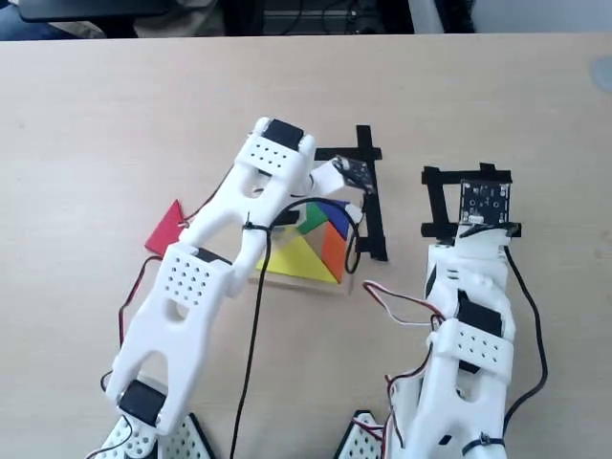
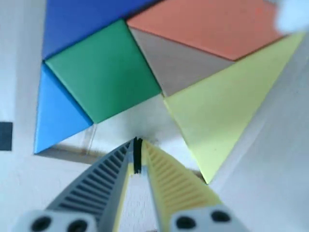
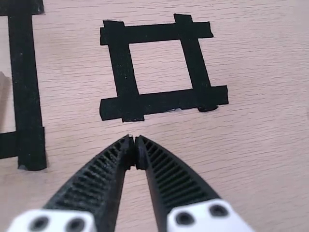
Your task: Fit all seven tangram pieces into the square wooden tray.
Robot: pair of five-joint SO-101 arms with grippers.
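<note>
Pale wood-grain table (image 1: 96, 96) with black tape squares (image 3: 161, 67)

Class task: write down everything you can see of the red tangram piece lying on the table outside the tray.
The red tangram piece is a flat triangle, plain solid red, material unclear. It lies flat on the wood-grain table, one corner pointing toward the table's far side, beside the square wooden tray but apart from it. The left arm crosses above its tray-side edge, hiding part of it. Nothing grips it; only the table appears to touch it.
</note>
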